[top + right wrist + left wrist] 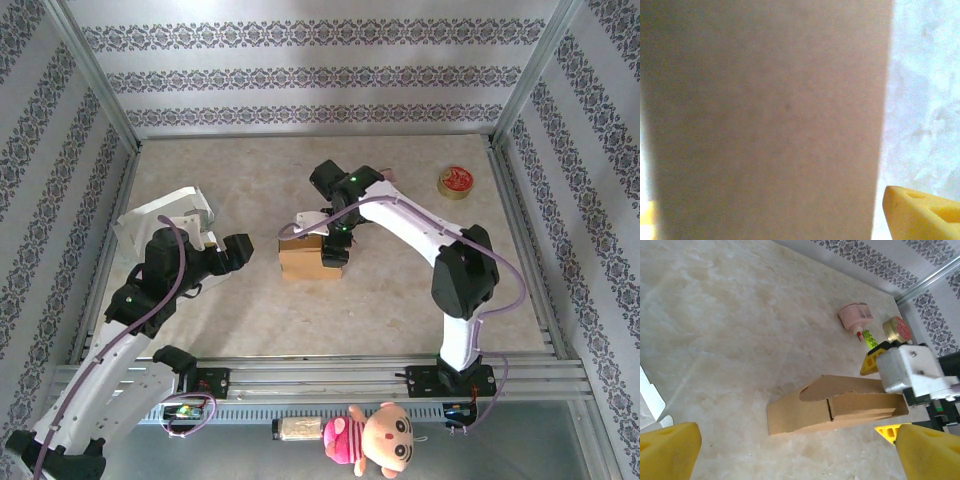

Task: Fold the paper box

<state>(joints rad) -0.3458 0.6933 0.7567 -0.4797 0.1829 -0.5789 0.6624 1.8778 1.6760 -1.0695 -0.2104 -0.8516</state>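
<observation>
A: Where is the paper box point(305, 260)?
B: Lying on the bench point(400, 310) near the middle, between the two arms. It is brown cardboard. In the left wrist view a top flap with a curved cut-out lies over the body, and there is a short dark slit in the wall facing that camera.
A: And the left claw point(240, 250)?
B: Spread wide, with nothing in it. It sits just left of the box, apart from it and pointing at it. Its yellow fingertips point(670, 452) fill the two lower corners of its own camera, with the box beyond them.
A: The right claw point(882, 397)?
B: Reaching down over the box's right end, one yellow finger behind the end and one in front, so it straddles the cardboard. I cannot tell whether the pads press on it or stand off. The right wrist camera is hard against a blurred brown wall, with one fingertip point(922, 215) at lower right.
A: Is anything else there?
B: A red-and-gold tape roll point(456, 181) near the far right corner, well apart from the box, and a pink object point(855, 316) near the roll. A doll point(380, 440) lies below the front rail.
</observation>
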